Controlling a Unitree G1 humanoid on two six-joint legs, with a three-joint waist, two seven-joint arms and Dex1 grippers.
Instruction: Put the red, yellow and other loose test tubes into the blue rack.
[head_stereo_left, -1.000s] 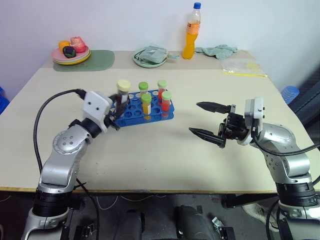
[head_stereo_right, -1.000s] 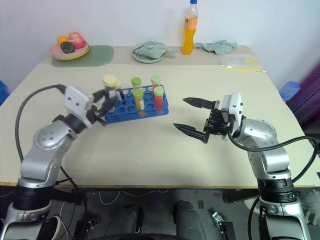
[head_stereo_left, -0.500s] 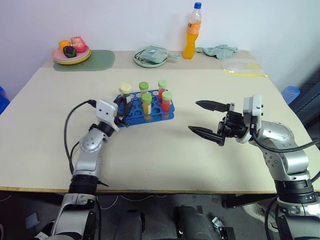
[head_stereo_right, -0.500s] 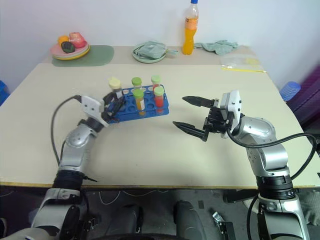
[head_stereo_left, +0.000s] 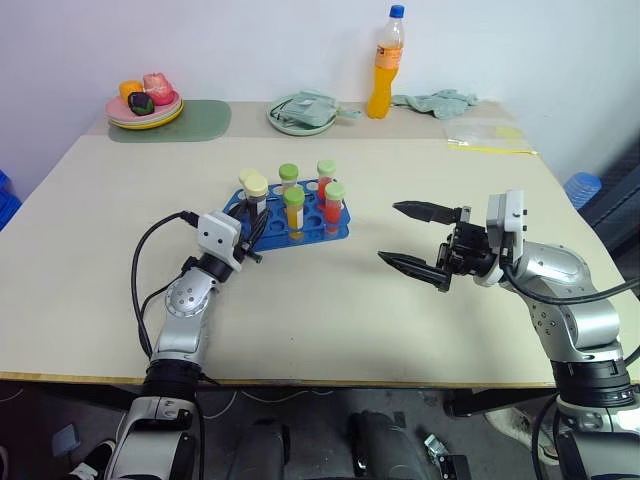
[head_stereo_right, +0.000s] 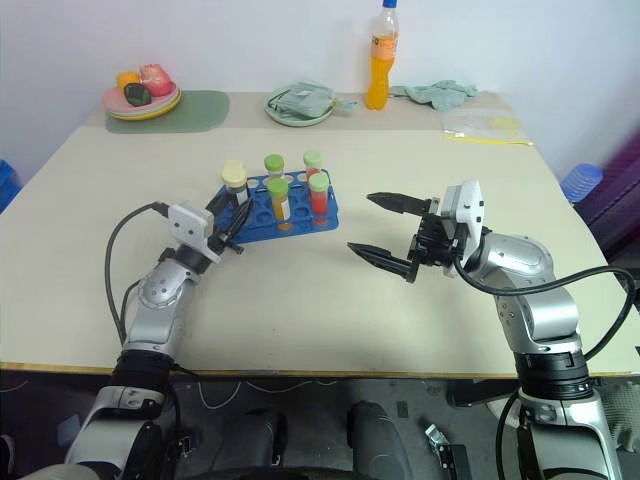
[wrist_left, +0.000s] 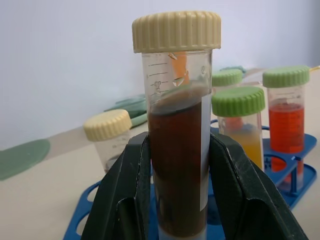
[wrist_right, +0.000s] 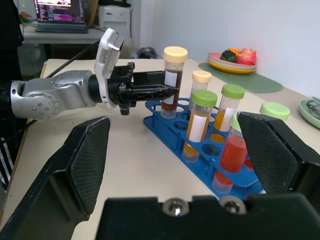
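Beige table (head_stereo_left: 330, 300), left fingers (wrist_left: 125, 200) pinching cream-capped tube (wrist_left: 177, 125) in blue rack (head_stereo_left: 335, 228), right fingers (head_stereo_left: 425, 212) spread empty.

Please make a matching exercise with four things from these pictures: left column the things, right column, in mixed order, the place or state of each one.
1. dark tube with cream cap
2. right tool
3. orange bottle
4. blue rack

a. open, holding nothing
b. stands at the far edge of the table
c. holds several capped tubes upright
d. gripped between the fingers of the left tool

Pairs: 1-d, 2-a, 3-b, 4-c
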